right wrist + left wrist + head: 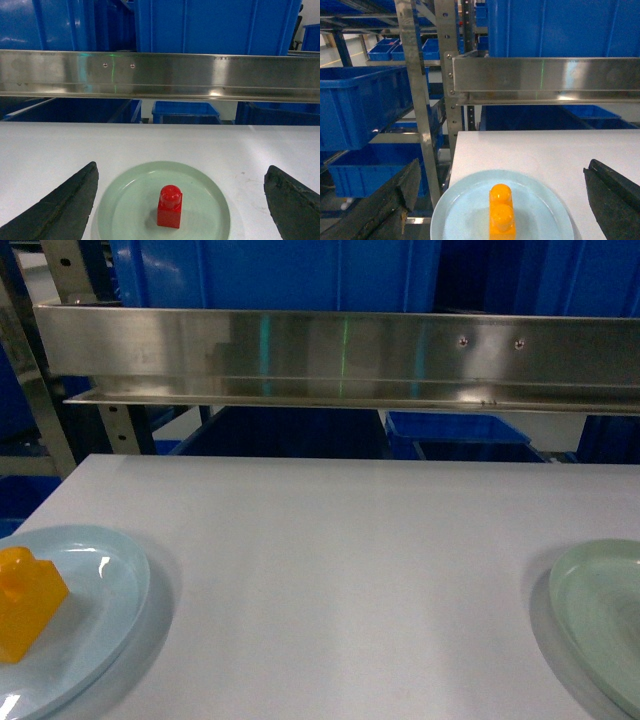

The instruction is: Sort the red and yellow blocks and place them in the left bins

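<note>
Both your tools are spread wide and empty, left tool (495, 200) framing the yellow block (502, 220) bottom center, right tool (180, 200) framing the red block (169, 207).

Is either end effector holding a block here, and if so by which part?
Nothing is held. The left end effector is open above the orange-yellow two-stud brick; the right end effector is open above the red one-stud brick.

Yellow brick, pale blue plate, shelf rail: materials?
Yellow brick: glossy, slightly translucent plastic, by its glowing studs. Pale blue plate: smooth and shiny, melamine or glazed ceramic, cannot tell. Shelf rail: brushed metal, probably steel, with streaky reflections.
</note>
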Controlling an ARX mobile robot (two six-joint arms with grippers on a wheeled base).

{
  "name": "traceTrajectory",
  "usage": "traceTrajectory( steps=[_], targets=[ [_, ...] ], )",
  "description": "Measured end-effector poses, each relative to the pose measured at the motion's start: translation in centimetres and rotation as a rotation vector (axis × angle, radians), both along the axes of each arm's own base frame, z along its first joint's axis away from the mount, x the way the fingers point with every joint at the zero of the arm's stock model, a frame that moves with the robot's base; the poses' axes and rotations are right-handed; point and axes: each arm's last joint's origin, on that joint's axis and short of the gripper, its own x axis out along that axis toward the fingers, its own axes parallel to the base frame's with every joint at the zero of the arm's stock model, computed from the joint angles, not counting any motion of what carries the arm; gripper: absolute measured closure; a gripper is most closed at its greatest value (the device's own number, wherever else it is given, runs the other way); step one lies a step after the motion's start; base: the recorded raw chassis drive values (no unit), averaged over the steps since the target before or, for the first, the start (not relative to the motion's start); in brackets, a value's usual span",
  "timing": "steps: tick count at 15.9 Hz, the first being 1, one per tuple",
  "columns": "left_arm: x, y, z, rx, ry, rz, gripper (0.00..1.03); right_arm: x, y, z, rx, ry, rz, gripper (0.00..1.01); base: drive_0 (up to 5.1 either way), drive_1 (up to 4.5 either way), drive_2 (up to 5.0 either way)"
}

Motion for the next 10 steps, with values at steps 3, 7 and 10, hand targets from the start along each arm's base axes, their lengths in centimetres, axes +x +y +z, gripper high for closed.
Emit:
traceTrajectory(
  steps=[3,7,10],
  targets=[
    [0.0,-0.3,-0.2,0.006,0.020,-0.011,0.05,0.0,0.0,0.0,0.000,0.000,0.000,0.03,0.0,0.00,0.0],
    [-0.3,-1.3,-0.4,0.029,0.032,-0.030,0.05,0.0,0.0,0.0,0.000,0.000,0.000,0.03,0.0,0.00,0.0],
    [0.3,-1.5,-0.3,0.045,0.040,-0.037,0.05,1.2,0.5,0.7,0.000,-0.014,0.013,0.03,0.0,0.00,0.0]
  ],
)
